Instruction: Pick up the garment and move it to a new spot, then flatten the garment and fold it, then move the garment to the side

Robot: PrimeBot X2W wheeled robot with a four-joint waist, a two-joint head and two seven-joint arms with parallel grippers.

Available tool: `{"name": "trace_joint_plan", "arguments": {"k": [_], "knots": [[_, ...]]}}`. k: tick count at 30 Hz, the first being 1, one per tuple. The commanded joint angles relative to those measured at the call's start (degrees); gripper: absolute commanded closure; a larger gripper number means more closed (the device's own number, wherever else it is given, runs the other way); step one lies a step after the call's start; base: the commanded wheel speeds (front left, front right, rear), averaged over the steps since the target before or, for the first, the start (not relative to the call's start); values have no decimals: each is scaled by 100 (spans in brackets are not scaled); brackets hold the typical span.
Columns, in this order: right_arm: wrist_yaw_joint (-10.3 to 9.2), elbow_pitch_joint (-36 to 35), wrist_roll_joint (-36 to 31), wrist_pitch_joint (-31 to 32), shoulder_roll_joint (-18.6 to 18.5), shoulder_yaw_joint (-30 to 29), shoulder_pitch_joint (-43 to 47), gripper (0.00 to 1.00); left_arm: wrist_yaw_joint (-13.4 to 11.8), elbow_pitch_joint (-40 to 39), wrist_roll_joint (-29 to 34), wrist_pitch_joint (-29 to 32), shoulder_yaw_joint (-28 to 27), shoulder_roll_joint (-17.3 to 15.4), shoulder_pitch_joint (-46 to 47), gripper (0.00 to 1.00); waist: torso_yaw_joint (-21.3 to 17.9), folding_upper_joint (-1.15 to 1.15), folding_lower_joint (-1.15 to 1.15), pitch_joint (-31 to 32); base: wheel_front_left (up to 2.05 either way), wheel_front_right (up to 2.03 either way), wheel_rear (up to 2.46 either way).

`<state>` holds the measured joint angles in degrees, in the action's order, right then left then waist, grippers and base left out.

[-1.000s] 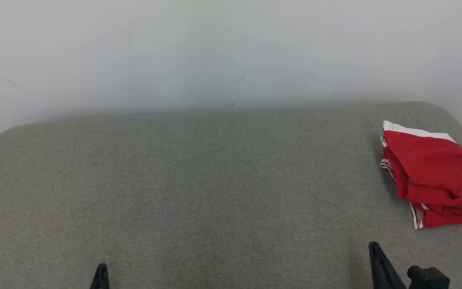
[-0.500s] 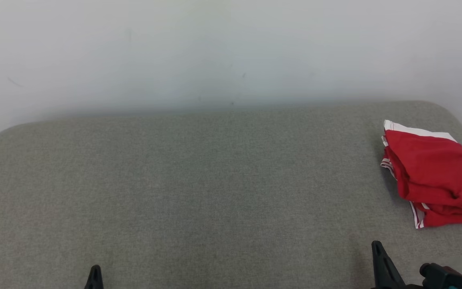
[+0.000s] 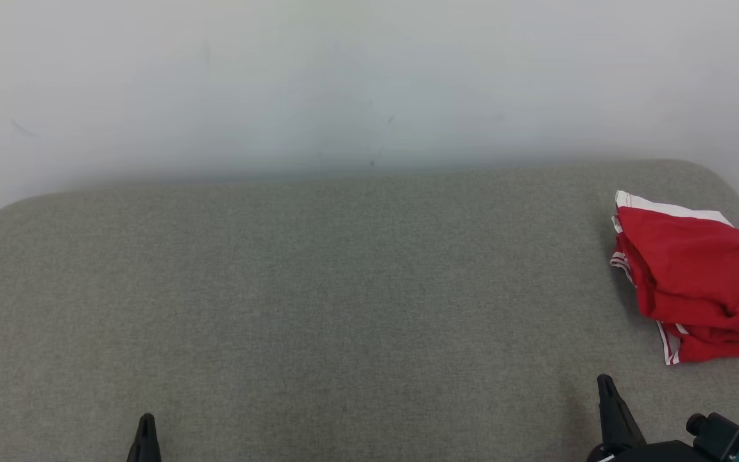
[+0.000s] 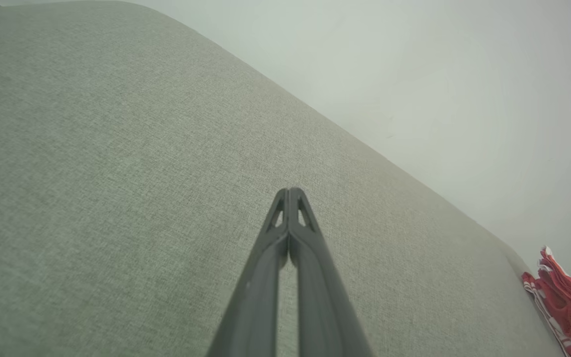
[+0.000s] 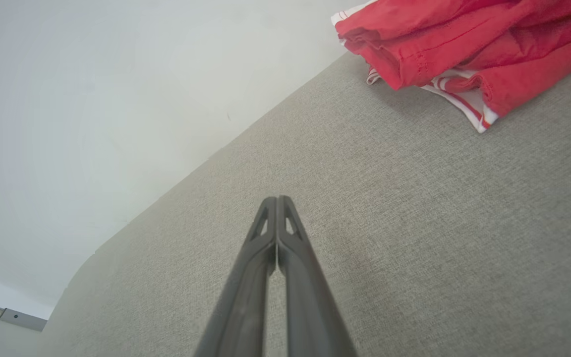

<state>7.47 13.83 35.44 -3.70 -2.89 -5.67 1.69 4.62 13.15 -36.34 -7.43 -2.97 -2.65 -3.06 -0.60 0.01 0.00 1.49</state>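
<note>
- Your left gripper (image 3: 145, 431) shows at the lower left of the head view as a single dark tip over the grey padded surface (image 3: 344, 289).
- In the left wrist view, its two fingers (image 4: 265, 258) meet at the tips. They are closed together with nothing between them.
- Your right gripper (image 3: 607, 394) rises at the lower right of the head view, with a black and teal part of the wrist (image 3: 719, 439) just beside it.
- In the right wrist view, those fingers (image 5: 295, 258) are also pressed tip to tip and hold nothing.
- Both grippers point out over bare grey fabric. Neither tip rests on the surface.
- The garment (image 3: 696, 282) is red with white trim and thin red stripes. It lies in a folded, slightly rumpled bundle on the far right of the surface.
- It sits close to the rounded right-hand corner, and its right side runs off the edge of the head view.
- A white band shows along its far edge, and striped trim peeks out at its near left corner.
- The right gripper is near the garment on the robot's side of it, but apart from it, with a strip of grey fabric between them.
- The left gripper is well apart from the garment, across most of the surface.
- A plain pale wall (image 3: 344, 77) stands right behind the surface's far edge.
</note>
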Motion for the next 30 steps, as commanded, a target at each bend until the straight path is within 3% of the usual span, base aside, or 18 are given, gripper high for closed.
{"name": "trace_joint_plan", "arguments": {"k": [1, 30], "knots": [[1, -75, 260, 37, -3, -13, -151, 100, 42, -60, -275, 52, -39, -16, 173, 100, 1, -1, 0, -3, 0, 0, 0], [2, -44, 2376, 422, -1, -44, -417, 100, 145, -5, -2356, 580, -167, -23, 489, 100, 19, -1, 0, -51, 0, 0, 0]]}}
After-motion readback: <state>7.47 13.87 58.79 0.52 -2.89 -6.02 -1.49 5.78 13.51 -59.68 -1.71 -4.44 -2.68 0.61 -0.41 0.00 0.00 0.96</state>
